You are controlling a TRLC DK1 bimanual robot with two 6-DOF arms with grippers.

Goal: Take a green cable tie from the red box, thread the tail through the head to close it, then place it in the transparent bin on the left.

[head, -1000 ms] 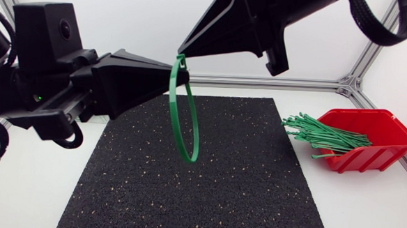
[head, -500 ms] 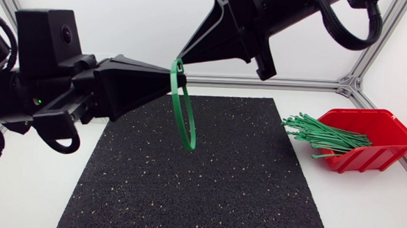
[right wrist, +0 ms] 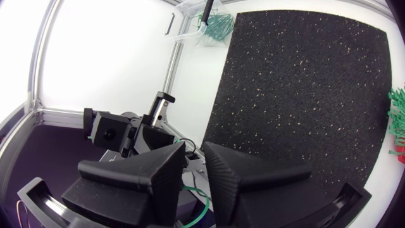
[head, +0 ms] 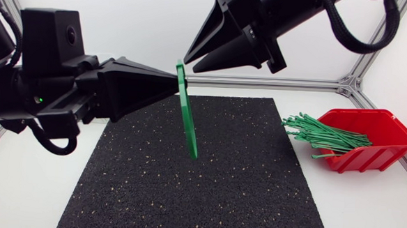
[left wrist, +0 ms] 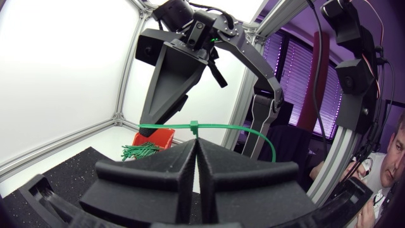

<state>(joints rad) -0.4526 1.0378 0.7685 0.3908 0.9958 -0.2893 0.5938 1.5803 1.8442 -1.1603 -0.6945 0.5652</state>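
Jaws of the left gripper [head: 174, 82] are clenched on the head end of the looped cable tie [head: 188, 120], which is held in the air above the far edge of the mat [head: 206, 191]. Jaws of the right gripper [head: 189, 64] are released, just beside the tie's top. Threading is judged complete, and placement is in hand. A leftward carry to the clear bin [right wrist: 201, 26] is called for next.

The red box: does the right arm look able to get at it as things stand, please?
Probably yes: the right gripper is open and empty, and nothing stands between it and the red box; the green cable tie hangs from the left gripper.
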